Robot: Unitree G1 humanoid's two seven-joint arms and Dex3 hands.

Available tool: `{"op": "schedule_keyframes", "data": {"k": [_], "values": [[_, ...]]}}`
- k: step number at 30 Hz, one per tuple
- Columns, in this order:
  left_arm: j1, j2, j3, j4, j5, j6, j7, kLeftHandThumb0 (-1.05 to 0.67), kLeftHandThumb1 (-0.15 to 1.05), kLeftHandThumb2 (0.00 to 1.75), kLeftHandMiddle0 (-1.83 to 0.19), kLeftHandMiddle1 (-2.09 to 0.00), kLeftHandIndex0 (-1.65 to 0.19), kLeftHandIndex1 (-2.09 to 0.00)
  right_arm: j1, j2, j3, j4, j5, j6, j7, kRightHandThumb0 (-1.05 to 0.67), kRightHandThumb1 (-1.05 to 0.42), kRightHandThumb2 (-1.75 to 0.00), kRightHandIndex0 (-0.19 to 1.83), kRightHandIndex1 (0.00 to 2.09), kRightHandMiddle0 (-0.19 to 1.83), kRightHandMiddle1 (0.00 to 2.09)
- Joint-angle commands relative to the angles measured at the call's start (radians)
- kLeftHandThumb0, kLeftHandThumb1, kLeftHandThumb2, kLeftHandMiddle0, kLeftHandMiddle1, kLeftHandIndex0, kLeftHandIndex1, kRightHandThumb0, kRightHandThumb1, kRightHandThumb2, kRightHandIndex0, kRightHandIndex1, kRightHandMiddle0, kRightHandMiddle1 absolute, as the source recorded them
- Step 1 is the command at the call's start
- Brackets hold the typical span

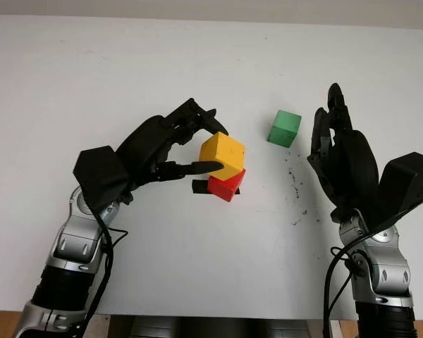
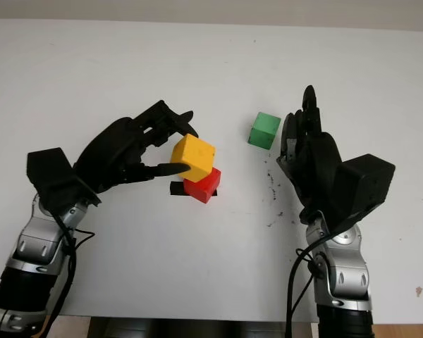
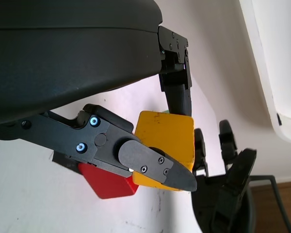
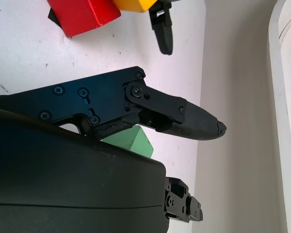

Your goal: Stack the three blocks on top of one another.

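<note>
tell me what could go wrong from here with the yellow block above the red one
1. The yellow block, gripped by the left hand, is still in the air above the red block; released like this, it could bounce off.
2. The green block lies beside the open right hand, which might nudge it away.

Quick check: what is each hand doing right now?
Left hand: shut on the yellow block, over the red block.
Right hand: open, beside the green block.

white table (image 1: 92,77): red block (image 1: 224,186), green block (image 1: 284,129) on it.
</note>
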Motion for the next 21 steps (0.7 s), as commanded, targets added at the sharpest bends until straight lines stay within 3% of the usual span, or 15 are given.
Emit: {"op": "schedule_keyframes", "data": {"k": [1, 21], "values": [[-0.016, -0.017, -0.011, 0.010, 0.012, -0.014, 0.007, -0.55, 1.05, 0.07, -0.12, -0.06, -0.27, -1.71, 0.016, 0.002, -0.004, -0.022, 0.002, -0.014, 0.000, -0.61, -1.05, -0.72, -0.19, 0.00, -0.19, 0.00], [-0.072, -0.055, -0.035, 0.150, 0.098, -0.093, 0.049, -0.56, 1.05, 0.10, -0.12, -0.06, -0.23, -1.82, 0.030, 0.001, -0.004, -0.041, 0.003, -0.006, -0.004, -0.61, -1.05, -0.71, -0.19, 0.00, -0.19, 0.00]]}}
